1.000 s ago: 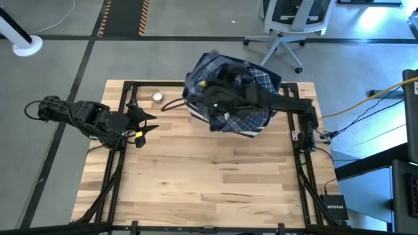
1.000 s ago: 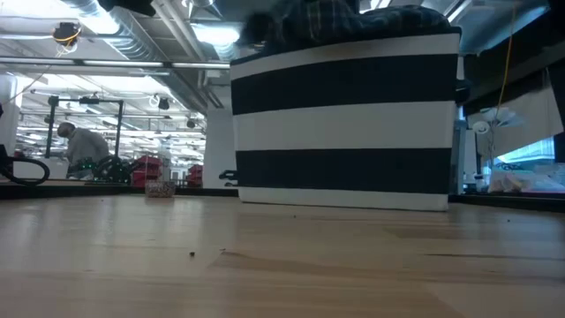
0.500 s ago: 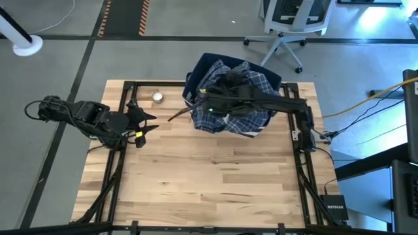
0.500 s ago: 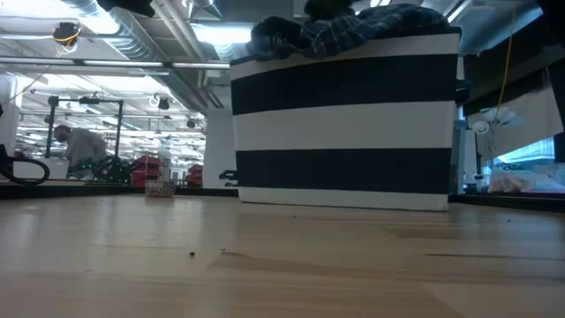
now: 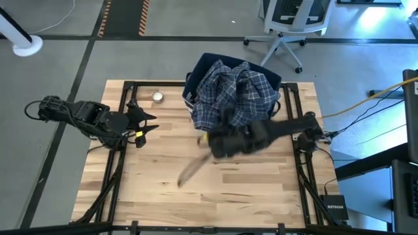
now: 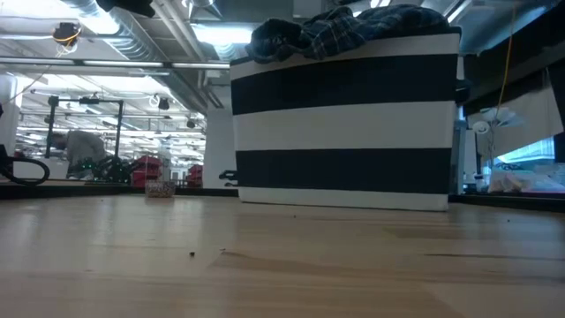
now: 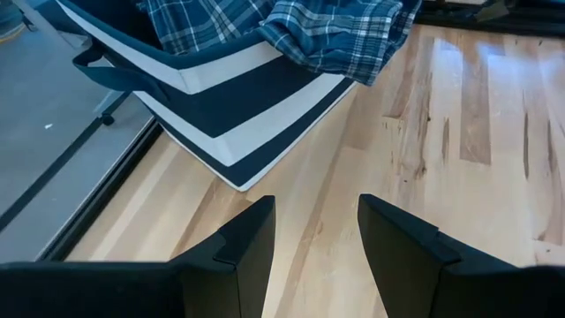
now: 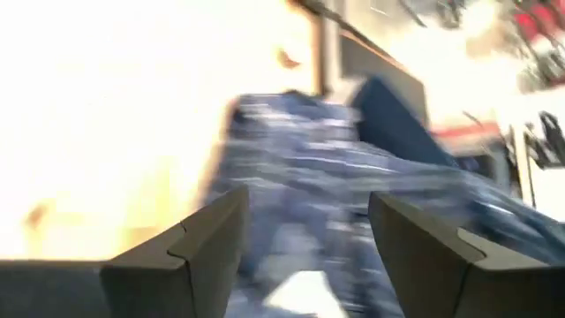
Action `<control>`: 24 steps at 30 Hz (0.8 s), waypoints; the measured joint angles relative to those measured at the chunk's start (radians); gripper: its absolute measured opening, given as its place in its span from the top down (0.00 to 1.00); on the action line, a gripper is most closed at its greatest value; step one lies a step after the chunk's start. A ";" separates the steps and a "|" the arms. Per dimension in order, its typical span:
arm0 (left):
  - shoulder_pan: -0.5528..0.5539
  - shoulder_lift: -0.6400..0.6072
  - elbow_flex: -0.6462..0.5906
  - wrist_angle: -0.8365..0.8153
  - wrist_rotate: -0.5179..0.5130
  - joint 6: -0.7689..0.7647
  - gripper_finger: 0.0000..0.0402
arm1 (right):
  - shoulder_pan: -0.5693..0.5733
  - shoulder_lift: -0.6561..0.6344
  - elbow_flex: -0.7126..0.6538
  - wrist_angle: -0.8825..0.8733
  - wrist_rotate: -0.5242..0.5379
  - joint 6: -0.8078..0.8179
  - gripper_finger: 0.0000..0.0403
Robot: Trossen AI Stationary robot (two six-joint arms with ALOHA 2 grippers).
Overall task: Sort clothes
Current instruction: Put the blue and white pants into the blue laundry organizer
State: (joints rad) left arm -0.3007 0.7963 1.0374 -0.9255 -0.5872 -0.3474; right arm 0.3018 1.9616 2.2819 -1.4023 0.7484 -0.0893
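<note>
Right fingers (image 8: 305, 256) spread, empty, mid-desk below bin (image 5: 196, 72). Left fingers (image 7: 313, 238) parted, empty, at desk's left edge. Shirt (image 5: 235, 94) heaped in bin at desk's far edge, hem overhanging. We risk snagging hem, tipping bin.

Bright overhead light, right wrist view motion-blurred, glary
</note>
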 joint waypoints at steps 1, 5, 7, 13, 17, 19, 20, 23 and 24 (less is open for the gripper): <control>0.000 0.000 0.000 0.002 0.000 -0.008 0.61 | 0.027 0.002 -0.029 0.008 -0.012 -0.003 0.37; 0.000 0.000 0.000 0.013 0.000 -0.012 0.61 | 0.118 0.007 -0.169 0.019 -0.033 -0.021 0.37; 0.000 0.000 0.000 0.029 0.000 -0.007 0.61 | 0.143 0.007 -0.250 0.019 -0.034 -0.018 0.37; 0.000 0.000 0.000 0.042 0.000 0.007 0.61 | 0.149 0.007 -0.502 0.079 0.004 0.055 0.37; 0.000 0.000 0.000 0.042 0.000 0.018 0.61 | 0.132 0.008 -0.566 0.065 0.104 0.098 0.37; 0.000 0.000 0.000 0.043 0.000 0.019 0.61 | 0.111 0.008 -0.552 0.040 0.140 0.121 0.37; 0.000 0.000 0.000 0.043 0.000 0.019 0.61 | 0.097 0.006 -0.533 0.030 0.156 0.135 0.37; 0.000 0.000 0.000 0.043 0.000 0.020 0.61 | 0.051 -0.012 -0.442 0.007 0.190 0.153 0.37; 0.000 0.000 0.000 0.042 0.000 0.020 0.61 | 0.034 -0.020 -0.407 -0.001 0.202 0.153 0.37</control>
State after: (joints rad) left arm -0.3004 0.7963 1.0374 -0.8831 -0.5871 -0.3279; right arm 0.3355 1.9417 1.8749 -1.4034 0.9509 0.0636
